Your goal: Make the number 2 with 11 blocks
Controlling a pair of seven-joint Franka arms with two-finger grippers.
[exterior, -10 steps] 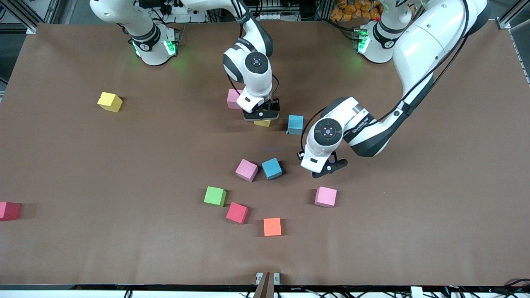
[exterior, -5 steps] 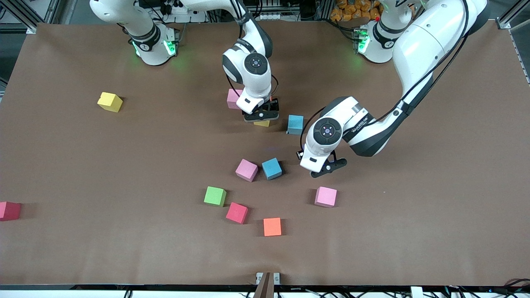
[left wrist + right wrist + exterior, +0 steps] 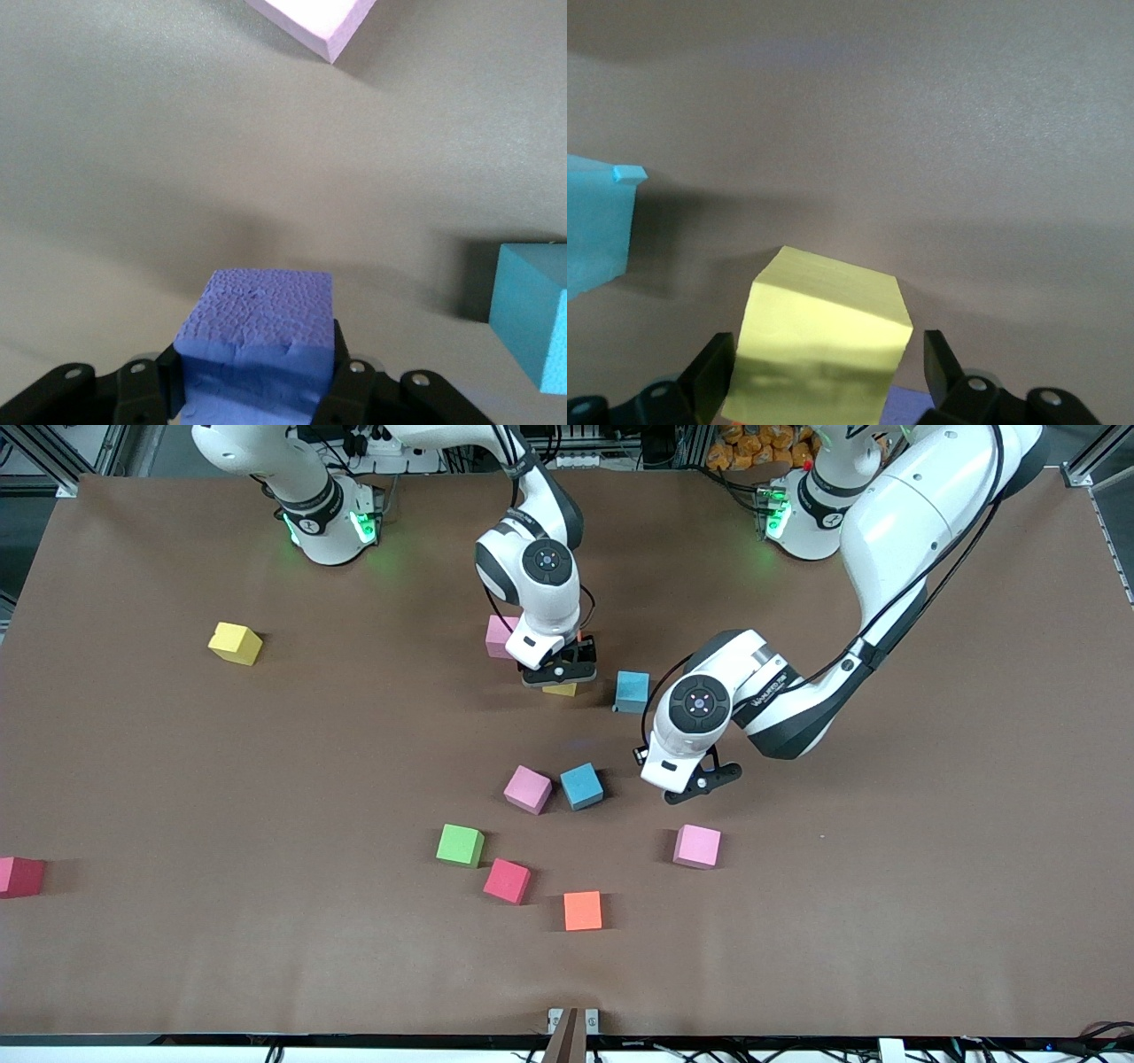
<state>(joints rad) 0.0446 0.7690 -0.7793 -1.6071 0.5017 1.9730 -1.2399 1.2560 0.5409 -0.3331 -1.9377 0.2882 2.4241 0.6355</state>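
Slight shift of left end effector [image 3: 689, 790] pinching purple block [image 3: 255, 341]; right end effector [image 3: 560, 678] spread around yellow block [image 3: 819, 352].

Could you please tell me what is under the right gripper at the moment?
A yellow block sits between the right gripper's spread fingers; whether they touch it is unclear.

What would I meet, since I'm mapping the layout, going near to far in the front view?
Orange matte cube → central red matte cube → green matte cube → nearer blue matte cube → farther blue matte cube.
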